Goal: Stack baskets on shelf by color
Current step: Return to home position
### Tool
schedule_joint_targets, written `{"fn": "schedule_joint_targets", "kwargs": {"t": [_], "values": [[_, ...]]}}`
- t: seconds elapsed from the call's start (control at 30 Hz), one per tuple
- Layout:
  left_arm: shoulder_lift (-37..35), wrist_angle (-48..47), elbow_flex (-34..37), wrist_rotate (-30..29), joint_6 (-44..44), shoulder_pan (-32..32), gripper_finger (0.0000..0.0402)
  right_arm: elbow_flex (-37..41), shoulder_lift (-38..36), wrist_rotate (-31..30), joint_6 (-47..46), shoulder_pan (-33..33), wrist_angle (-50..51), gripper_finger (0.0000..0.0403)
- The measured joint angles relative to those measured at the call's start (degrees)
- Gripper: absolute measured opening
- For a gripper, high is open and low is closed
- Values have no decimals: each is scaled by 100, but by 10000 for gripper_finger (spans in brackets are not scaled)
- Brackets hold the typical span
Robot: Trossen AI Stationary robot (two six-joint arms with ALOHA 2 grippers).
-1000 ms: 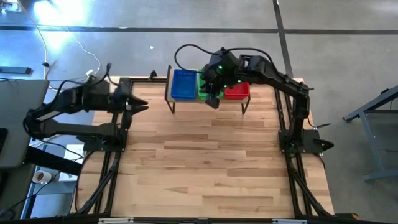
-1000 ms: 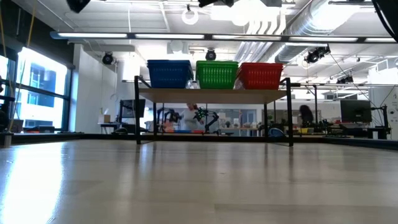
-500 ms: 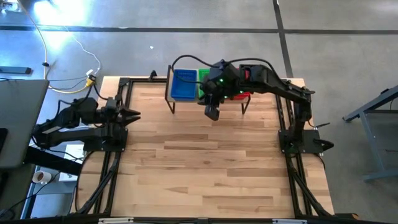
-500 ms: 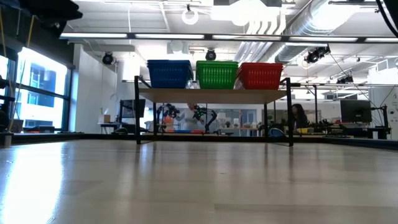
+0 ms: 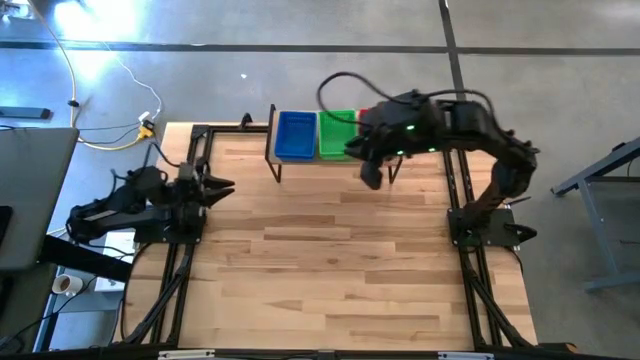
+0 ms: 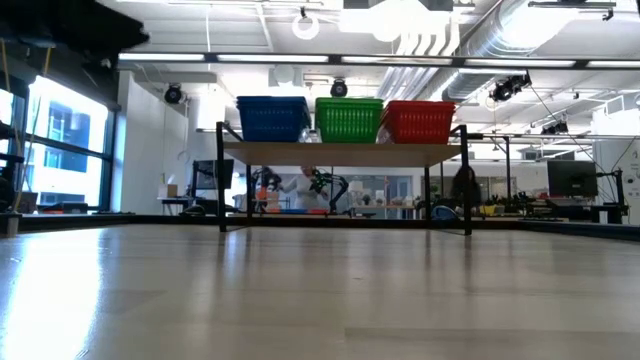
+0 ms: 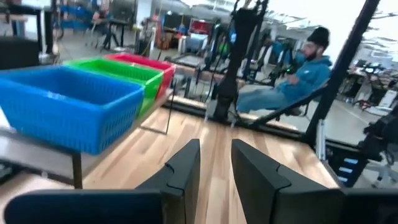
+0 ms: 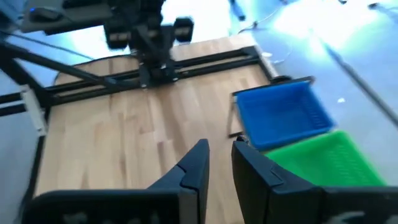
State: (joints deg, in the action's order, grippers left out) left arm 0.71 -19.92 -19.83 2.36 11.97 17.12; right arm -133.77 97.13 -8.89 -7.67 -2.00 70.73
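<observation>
The light-wood shelf stands on black legs at the table's far edge. A blue basket, a green basket and a red basket stand on it side by side, blue at the left. In the high view my right arm hides most of the red basket. My right gripper hovers just near of the shelf, before its right end, open by a narrow gap and empty. My left gripper is at the table's left edge, pointing right, open by a narrow gap and empty.
The wooden tabletop lies between the two arm frames. Beyond the table a person in a teal top sits in the room. My left arm shows far off in the right wrist view.
My right gripper has drawn back from over the green basket toward the table's near edge, then gone toward the right edge. My left arm has sunk lower, and its gripper has gone a little toward the near edge. The baskets have stayed still.
</observation>
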Motion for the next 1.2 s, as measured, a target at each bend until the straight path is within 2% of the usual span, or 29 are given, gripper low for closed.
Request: {"fn": "schedule_joint_targets", "kwargs": {"t": [0.27, 0.4, 0.53, 0.7, 0.83, 1.03, 1.2], "values": [[-3, 1170, 890, -40, 288, 0, 82, 26, -599, -935, 63, 315, 941, 55], [4, 1637, 1257, -27, 308, 0, 82, 489, -1143, -1261, 62, 447, 1086, 55], [3, 1638, 1476, -45, 579, 2, 82, 1440, -2055, -1300, 38, 414, 935, 55], [4, 1113, 1479, -116, 608, 2, 82, 3029, -3493, -1243, 181, 275, -233, 55], [2, 953, 1477, -506, 608, 2, 82, 4184, -4522, -1176, 248, 275, -1028, 55], [4, 739, 1477, -1332, 720, 4, 82, 5752, -5820, -1219, 115, 275, -1572, 55], [2, 752, 1477, -1416, 739, 4, 82, 6982, -6706, -1174, -146, 275, -2035, 55]]}}
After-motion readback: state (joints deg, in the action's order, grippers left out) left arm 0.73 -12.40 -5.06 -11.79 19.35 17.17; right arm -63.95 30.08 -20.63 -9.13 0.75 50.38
